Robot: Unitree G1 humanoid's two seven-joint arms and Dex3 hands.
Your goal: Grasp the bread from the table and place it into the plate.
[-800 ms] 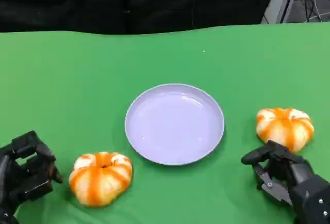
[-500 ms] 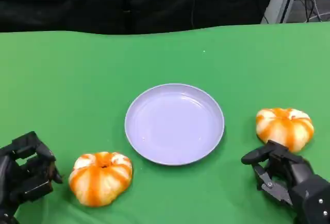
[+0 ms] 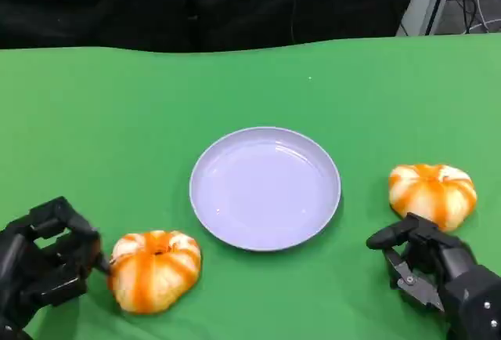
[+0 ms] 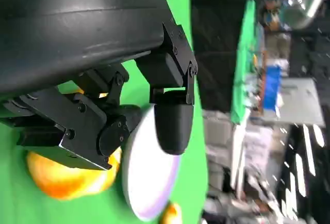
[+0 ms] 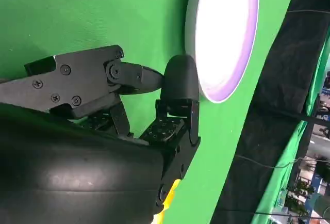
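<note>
Two round orange-and-white striped breads lie on the green table. The left bread [image 3: 155, 269] sits in front of the plate's left side; the right bread [image 3: 432, 191] lies to the plate's right. Between them is the lavender plate [image 3: 266, 188], with nothing on it. My left hand [image 3: 48, 264] is beside the left bread, fingers apart, fingertips at its left side, holding nothing. The left wrist view has that bread [image 4: 62, 180] just beyond the fingers [image 4: 172, 123] and the plate [image 4: 149, 177] behind it. My right hand [image 3: 430, 265] rests just in front of the right bread, empty, with its fingers closed.
The green table [image 3: 250, 89] stretches bare behind the plate to a black backdrop. A metal frame and cables stand past the far right corner. In the right wrist view the plate [image 5: 227, 33] lies beyond my right hand [image 5: 129, 110].
My left hand has moved right, up against the left bread's side. The right hand, both breads and the plate have stayed put.
</note>
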